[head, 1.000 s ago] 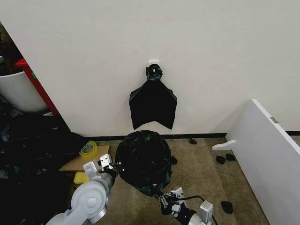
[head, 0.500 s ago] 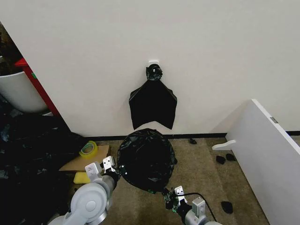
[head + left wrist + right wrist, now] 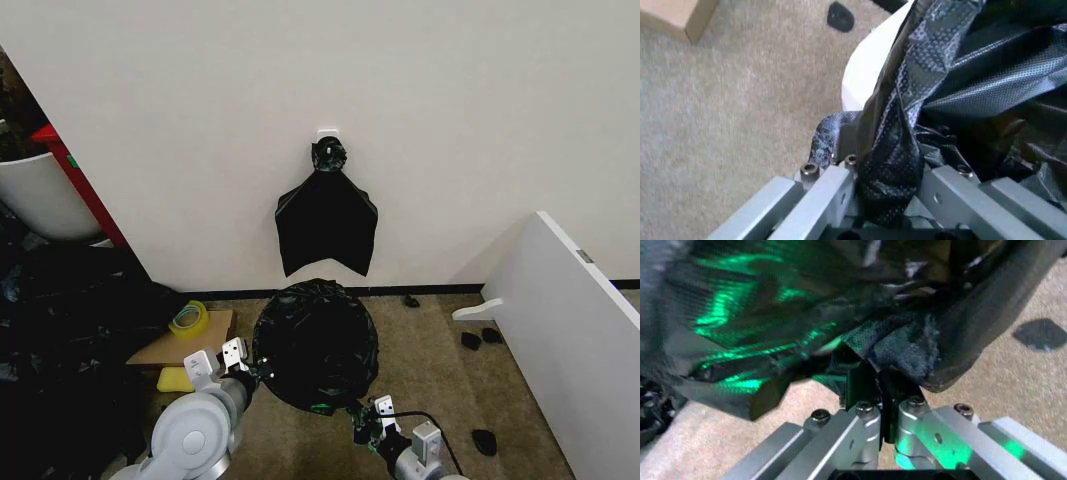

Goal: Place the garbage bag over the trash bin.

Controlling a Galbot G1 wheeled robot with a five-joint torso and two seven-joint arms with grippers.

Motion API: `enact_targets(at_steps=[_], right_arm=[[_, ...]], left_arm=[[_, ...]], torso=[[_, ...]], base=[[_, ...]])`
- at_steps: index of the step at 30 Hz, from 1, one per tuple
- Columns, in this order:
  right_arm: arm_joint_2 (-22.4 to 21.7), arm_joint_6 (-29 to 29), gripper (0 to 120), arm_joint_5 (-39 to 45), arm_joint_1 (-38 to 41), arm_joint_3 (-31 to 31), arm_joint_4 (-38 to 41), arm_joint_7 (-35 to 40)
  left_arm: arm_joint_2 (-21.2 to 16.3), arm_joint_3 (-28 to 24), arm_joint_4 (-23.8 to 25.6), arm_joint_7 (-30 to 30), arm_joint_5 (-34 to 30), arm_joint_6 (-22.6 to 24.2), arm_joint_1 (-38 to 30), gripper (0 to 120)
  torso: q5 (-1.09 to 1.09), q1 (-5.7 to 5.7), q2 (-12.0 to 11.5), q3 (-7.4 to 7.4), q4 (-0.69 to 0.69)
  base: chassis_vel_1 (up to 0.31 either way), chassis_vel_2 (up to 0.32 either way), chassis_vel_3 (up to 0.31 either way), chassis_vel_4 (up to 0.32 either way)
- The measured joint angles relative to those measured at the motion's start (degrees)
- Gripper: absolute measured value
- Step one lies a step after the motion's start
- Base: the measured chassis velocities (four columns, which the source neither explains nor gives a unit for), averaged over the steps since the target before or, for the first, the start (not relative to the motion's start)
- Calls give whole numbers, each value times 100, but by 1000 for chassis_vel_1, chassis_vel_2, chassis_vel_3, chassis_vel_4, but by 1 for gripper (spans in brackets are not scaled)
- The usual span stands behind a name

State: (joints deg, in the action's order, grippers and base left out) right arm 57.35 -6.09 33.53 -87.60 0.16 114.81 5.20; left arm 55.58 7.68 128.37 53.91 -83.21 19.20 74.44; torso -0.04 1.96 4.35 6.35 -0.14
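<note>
the bag (image 3: 315, 345) is thin, glossy, crinkly film: light, limp and slippery, likely to tear if dragged hard over an edge, so the hem is the place to hold it, and that is where both tools have it. it sits spread as an open, dark hollow low in the middle of the head view, draped over the bin (image 3: 863, 75), whose cream wall shows beside the film in the left wrist view. the left tool (image 3: 243, 368) is at the bag's 9 o'clock edge, clamped on a twisted strip of hem that runs between its fingers (image 3: 823, 192). the right tool (image 3: 372, 420) is at about 5 o'clock, pinched nearly closed on a bunched fold of hem. the floor (image 3: 420, 350) is beige carpet with small black scraps; a white wall lies at 12 o'clock with a knotted black bundle (image 3: 326, 225) hanging on it, a white panel (image 3: 575, 330) at 3 o'clock, dark sheeting (image 3: 60, 340) and a tape roll (image 3: 188, 318) at 9 o'clock
</note>
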Motion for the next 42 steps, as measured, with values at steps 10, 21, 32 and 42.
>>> enact_targets(at_steps=[10,21,32,42], right_arm=[[-9,51,0,-334,81,-10,-263,-56],[32,41,0,-336,94,72,-388,24],[55,192,7,-304,-66,119,-292,9],[-70,172,43,-482,-378,248,58,59]], left_arm=[[195,147,153,553,-709,17,-44,1],[257,210,218,651,-981,53,-29,1],[275,275,26,596,-1065,63,-119,1],[255,436,-289,427,-1053,42,-240,1]], torso=[[1,0,0,0,0],[0,0,0,0,0],[0,0,0,0,0],[0,0,0,0,0]], base=[[0,0,0,0],[0,0,0,0],[0,0,0,0],[0,0,0,0]])
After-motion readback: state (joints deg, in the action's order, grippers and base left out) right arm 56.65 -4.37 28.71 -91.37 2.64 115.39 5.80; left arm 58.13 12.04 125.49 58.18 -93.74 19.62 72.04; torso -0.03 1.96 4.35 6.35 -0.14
